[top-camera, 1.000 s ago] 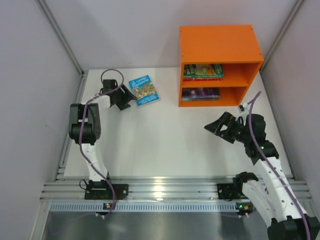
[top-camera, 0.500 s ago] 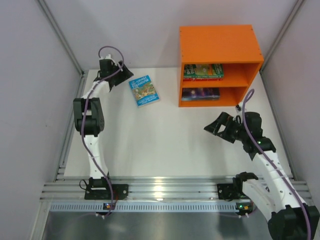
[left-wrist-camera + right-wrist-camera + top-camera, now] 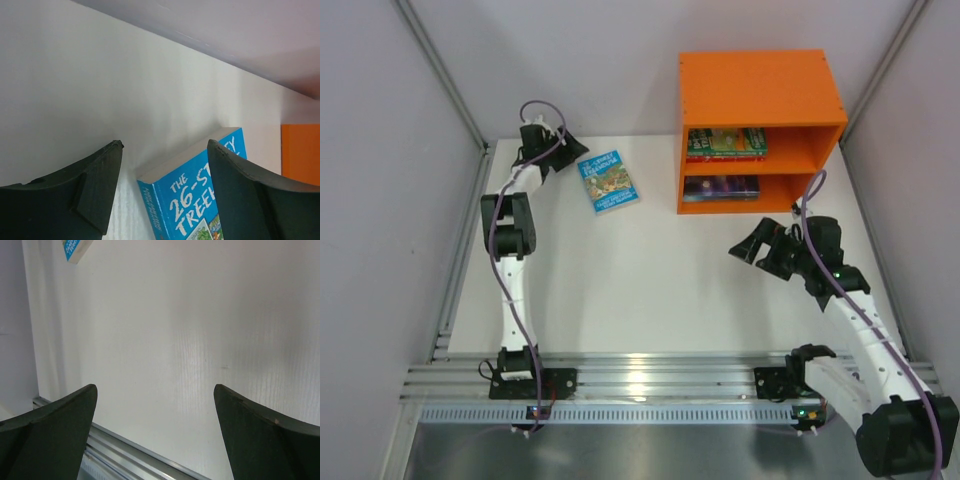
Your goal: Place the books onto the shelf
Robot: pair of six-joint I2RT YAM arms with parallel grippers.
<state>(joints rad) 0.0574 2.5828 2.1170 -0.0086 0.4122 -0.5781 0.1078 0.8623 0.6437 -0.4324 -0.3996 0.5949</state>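
Note:
A light-blue illustrated book (image 3: 608, 181) lies flat on the white table, left of the orange shelf (image 3: 760, 88). My left gripper (image 3: 556, 148) hovers open at the table's back left, just left of the book's far corner. In the left wrist view the book's (image 3: 192, 192) top corner shows between the open fingers (image 3: 95, 192), untouched, beyond the left gripper (image 3: 165, 145). Green and red-bordered books (image 3: 725, 143) lie in the shelf's upper compartment and a dark purple book (image 3: 720, 187) in the lower. My right gripper (image 3: 752, 247) is open and empty, in front of the shelf.
White walls close in the table at the back and sides (image 3: 440, 120). An aluminium rail (image 3: 640, 375) runs along the near edge and shows in the right wrist view as the rail (image 3: 135, 447). A corner of the blue book (image 3: 75, 249) shows at that view's top left.
My left arm stretched toward the back wall, taking the open gripper from beside the book's left edge to its far corner. The book stayed put. The right arm shifted slightly.

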